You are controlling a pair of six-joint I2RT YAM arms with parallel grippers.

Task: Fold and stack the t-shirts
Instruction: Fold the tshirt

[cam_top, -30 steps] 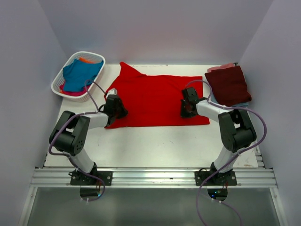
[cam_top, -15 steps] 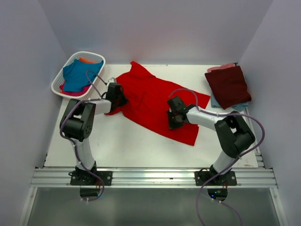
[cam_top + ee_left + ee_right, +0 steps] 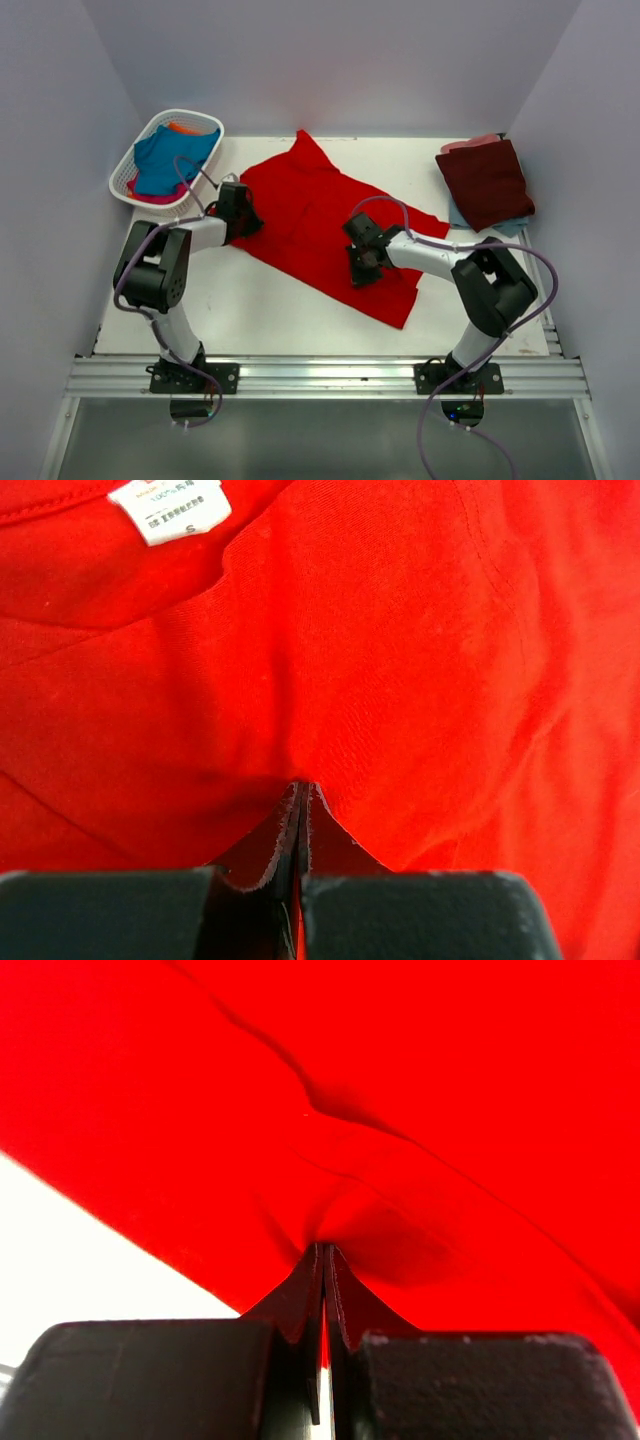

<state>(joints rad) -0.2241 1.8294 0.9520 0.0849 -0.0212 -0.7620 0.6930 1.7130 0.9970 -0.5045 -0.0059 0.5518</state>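
Straightening the red shirt [image 3: 312,212], skewed on the table [image 3: 270,315]: my left gripper [image 3: 301,798] and right gripper [image 3: 325,1258] each clamp its cloth, seemingly at edges; next I must pull it taut and square before folding

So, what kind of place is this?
Probably a robot lab cell: plain walls box in a white table, and a left arm and right arm are bolted to a metal rail.

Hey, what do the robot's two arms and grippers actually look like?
Both arms are alike: the left arm and right arm have bulky black joints linked by silvery-white tubes, on black base plates bolted to an aluminium rail. A thin lavender cable loops along each. The left gripper and right gripper are matte black blocks with thin tapered fingers.
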